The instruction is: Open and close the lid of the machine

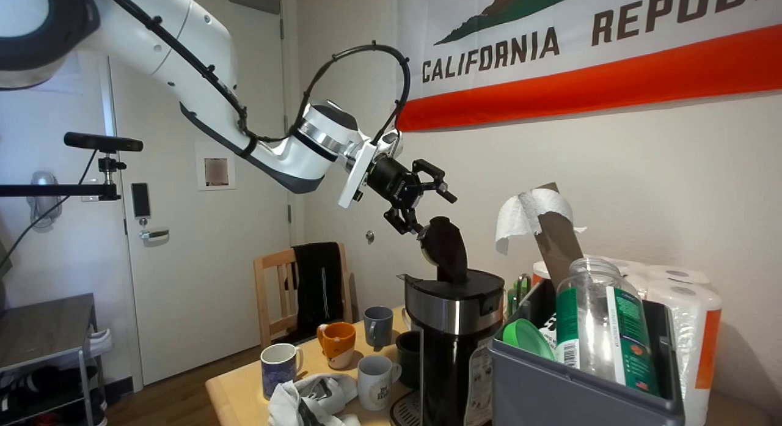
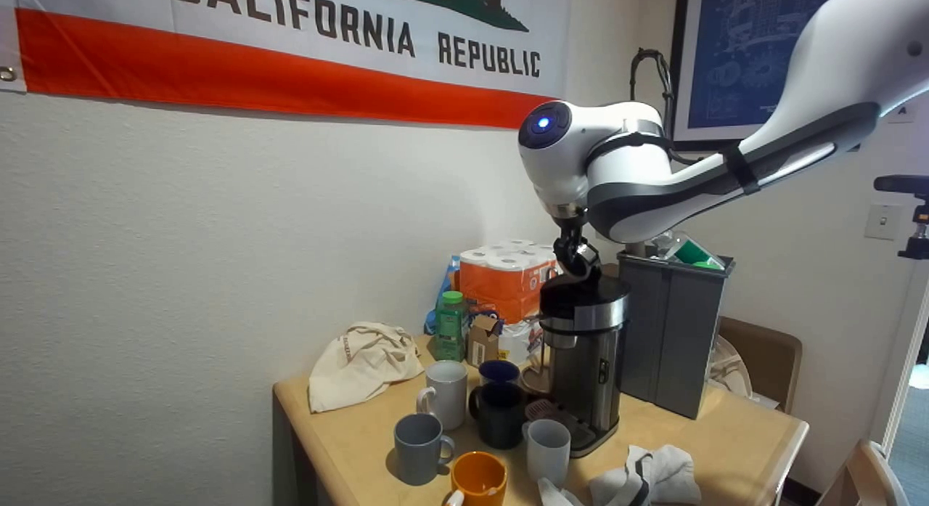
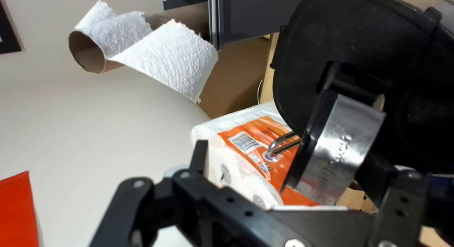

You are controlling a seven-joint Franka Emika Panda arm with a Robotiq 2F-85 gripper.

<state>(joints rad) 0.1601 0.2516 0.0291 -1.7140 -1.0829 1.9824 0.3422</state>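
The machine, a tall black coffee maker with a silvery band, stands on the table in both exterior views (image 1: 455, 316) (image 2: 586, 368). Its black top fills the right of the wrist view (image 3: 340, 38). The lid (image 1: 449, 249) is raised and stands up from the top. In the wrist view the lid (image 3: 337, 151) shows a silvery front face with raised lettering. My gripper (image 1: 435, 212) is open beside the upper end of the lid. Its lower finger is at the lid's edge; I cannot tell if it touches. In the wrist view the jaws (image 3: 289, 169) are wide apart.
A grey bin (image 1: 580, 389) with a jar and a paper towel roll (image 1: 537, 212) stands beside the machine. Several mugs (image 2: 501, 415) and a cloth (image 2: 646, 477) are in front. A wrapped pack of paper rolls (image 3: 244, 158) and a metal loop (image 3: 282, 144) are behind.
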